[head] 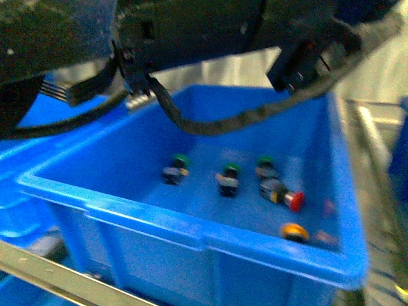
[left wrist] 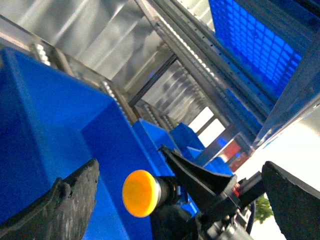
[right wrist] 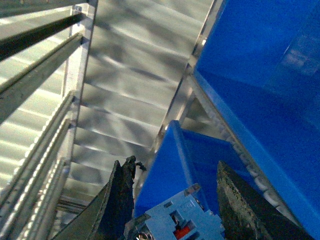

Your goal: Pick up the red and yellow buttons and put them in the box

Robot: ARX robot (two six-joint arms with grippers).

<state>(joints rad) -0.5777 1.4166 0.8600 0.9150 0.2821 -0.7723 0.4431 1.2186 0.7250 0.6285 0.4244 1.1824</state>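
In the front view a blue box (head: 191, 224) holds a red button (head: 288, 197) and a yellow button (head: 294, 232), both lying on its floor near the right wall. My right gripper (right wrist: 177, 212) is shut on the red button; only that button's pale blocky body (right wrist: 175, 222) with a red spot shows between the fingers. My left gripper (left wrist: 180, 200) is open. A yellow-capped button (left wrist: 141, 193) on a black body shows between its wide-apart fingers (left wrist: 65, 205), touching neither. Both views look up past blue bin walls.
Three green-capped switches (head: 178, 167) (head: 228, 177) (head: 266, 167) lie in the same box. My dark arms and a cable (head: 210, 124) hang across the top of the front view. Other blue bins (head: 25, 127) and metal rack rails (head: 57, 274) surround the box.
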